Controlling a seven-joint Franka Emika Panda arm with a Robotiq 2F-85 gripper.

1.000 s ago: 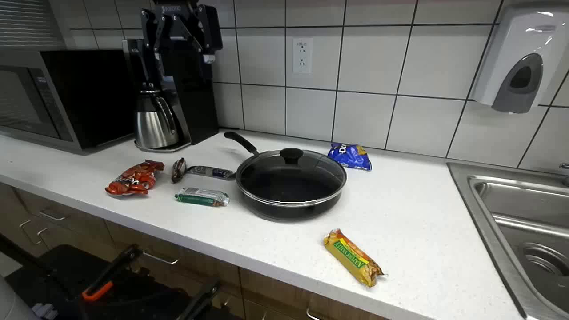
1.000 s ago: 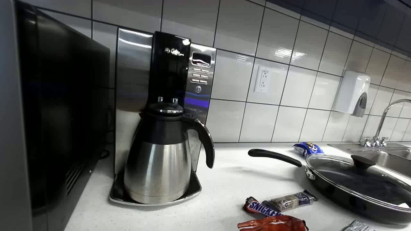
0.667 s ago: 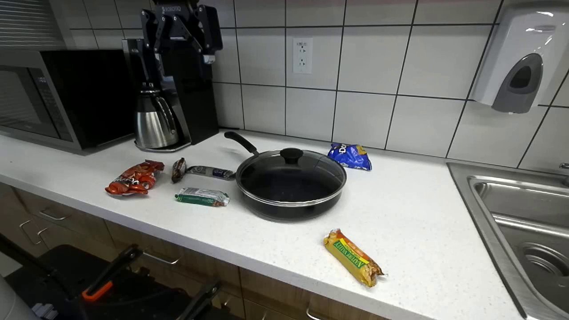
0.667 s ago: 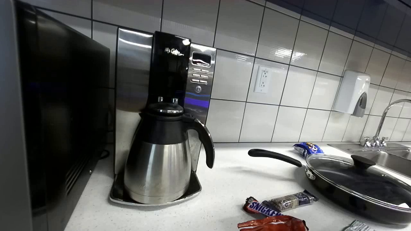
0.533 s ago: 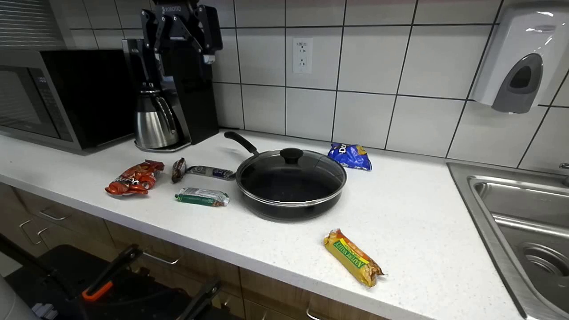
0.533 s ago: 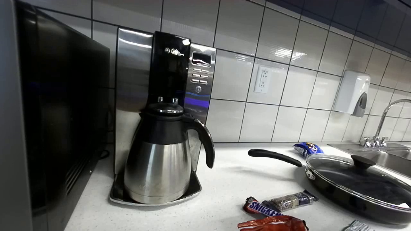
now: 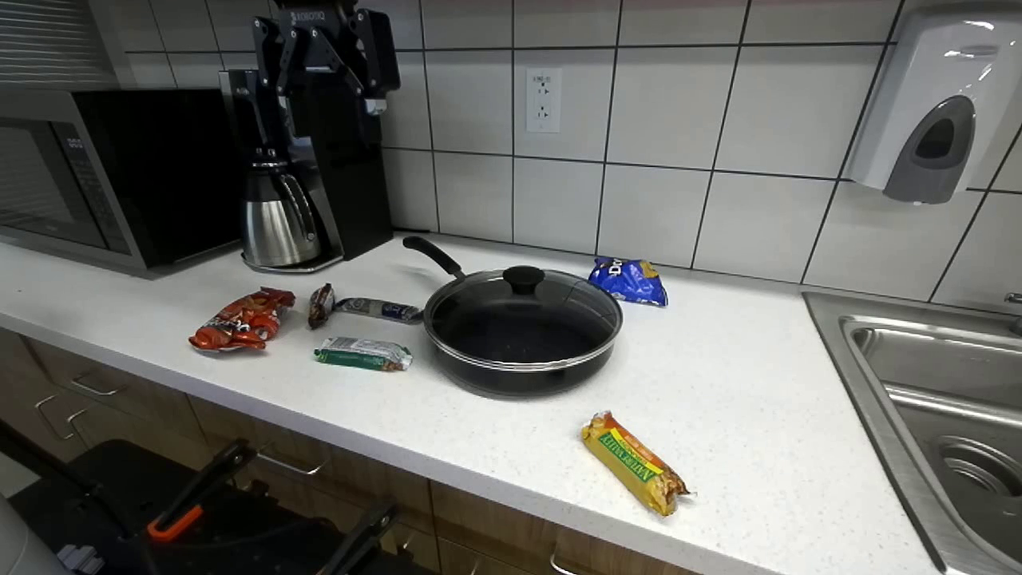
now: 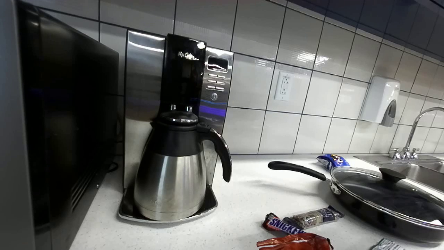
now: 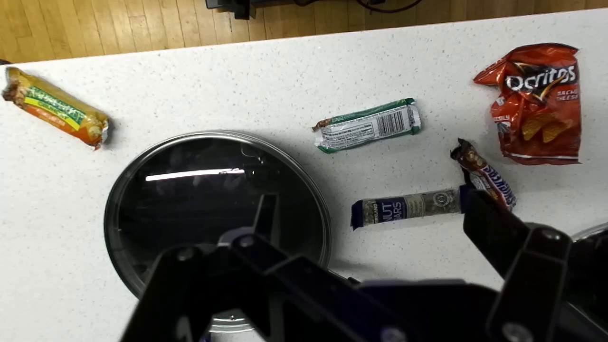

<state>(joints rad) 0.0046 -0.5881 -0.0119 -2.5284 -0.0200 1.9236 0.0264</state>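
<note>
My gripper (image 7: 331, 118) hangs well above the counter, its fingers wide apart and nothing between them. Below it in the wrist view lie a nut bar (image 9: 406, 207) and, at the bar's far end, a Snickers bar (image 9: 489, 178). A green and silver bar (image 9: 368, 126) and a red Doritos bag (image 9: 541, 104) are also there. The black pan with a glass lid (image 7: 523, 327) stands mid-counter, partly covered by a finger in the wrist view. Beside the pan sits a blue bag (image 7: 628, 281); a yellow Nature Valley bar (image 7: 635, 463) lies near the front edge.
A coffee maker (image 8: 216, 80) with a steel carafe (image 8: 171, 184) and a microwave (image 7: 160, 168) stand along the counter. A steel sink (image 7: 862, 383) is set in at the other end. The soap dispenser (image 7: 930, 104) is fixed to the tiled wall.
</note>
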